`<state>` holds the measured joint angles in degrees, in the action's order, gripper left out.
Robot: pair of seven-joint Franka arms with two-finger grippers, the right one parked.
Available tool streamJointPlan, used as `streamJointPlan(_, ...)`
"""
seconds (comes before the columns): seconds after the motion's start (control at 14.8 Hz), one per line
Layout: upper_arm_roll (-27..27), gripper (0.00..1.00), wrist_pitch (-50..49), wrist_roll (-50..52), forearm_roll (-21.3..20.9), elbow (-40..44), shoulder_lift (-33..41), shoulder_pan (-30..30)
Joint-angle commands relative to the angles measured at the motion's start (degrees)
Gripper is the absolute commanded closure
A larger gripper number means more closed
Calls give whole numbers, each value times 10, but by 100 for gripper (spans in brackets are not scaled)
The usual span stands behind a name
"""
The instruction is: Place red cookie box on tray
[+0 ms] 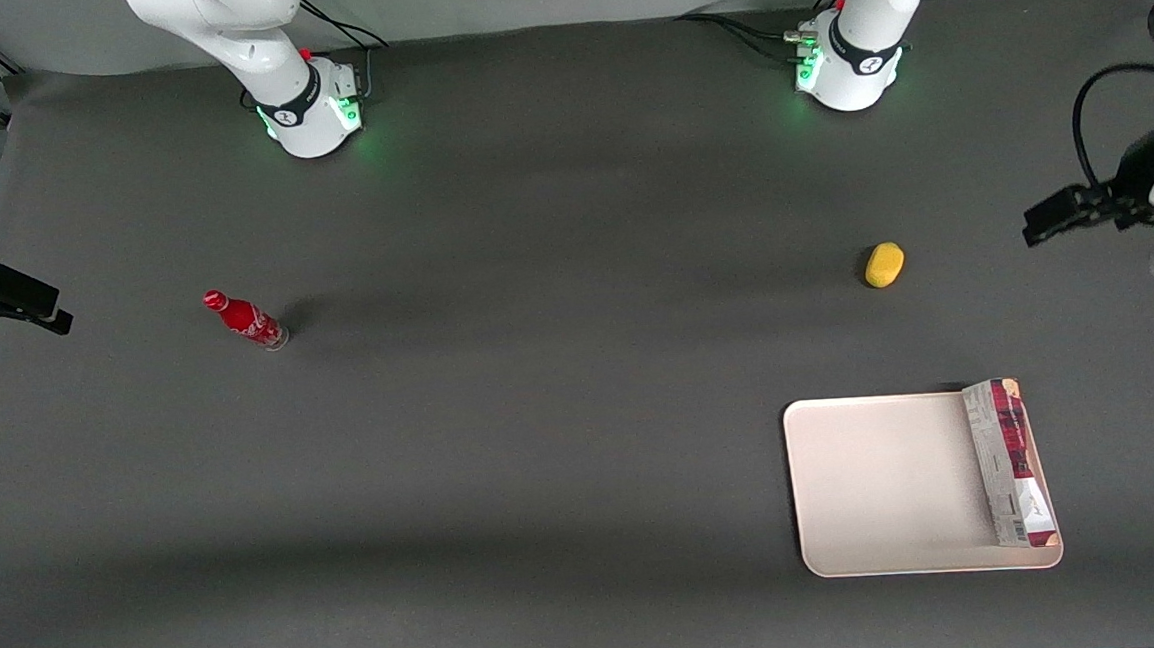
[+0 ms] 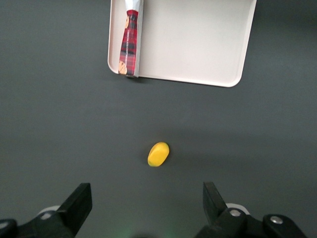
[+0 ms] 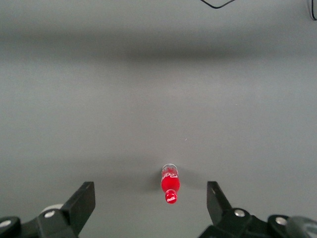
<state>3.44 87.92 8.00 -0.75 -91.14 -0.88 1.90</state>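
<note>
1. Front view: the red cookie box [image 1: 1012,463] lies on the tray [image 1: 887,485], along the tray's edge at the working arm's end of the table, its long axis running from farther to nearer this camera, with the white barcode end nearest. It appears to rest partly against the low rim, slightly tilted; I cannot tell whether it lies fully flat. The gripper [image 1: 1061,214] hangs at the working arm's edge of the table, well apart from the box, farther from this camera than the tray and carrying nothing. A yellow object [image 1: 884,264] sits on the table between that gripper's level and the tray. A small red soda bottle [image 1: 245,320] lies toward the parked arm's end of the table.

2. Left wrist view: the gripper [image 2: 147,203] has its fingers [image 2: 79,201] spread wide apart, released and empty. The yellow object [image 2: 158,153] lies just ahead of them; the tray [image 2: 198,44] and the box [image 2: 130,42] lie well ahead, the box's long axis pointing roughly along the line of sight.

3. Right wrist view: only the bottle [image 3: 170,183] shows, lying on its side, no task item.

4. Judgement: the placement looks done; any correction would mean reaching forward over the yellow object toward the box.
</note>
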Motion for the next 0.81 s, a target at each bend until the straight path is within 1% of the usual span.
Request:
streamJointPlan(0.0,0,0,9,7,-10,-40,51,0)
streamJointPlan(0.13,0,0,11,5,-22,-36,47,-1)
streamJointPlan(0.74,1,0,-5,-4,-15,-17,46,-2)
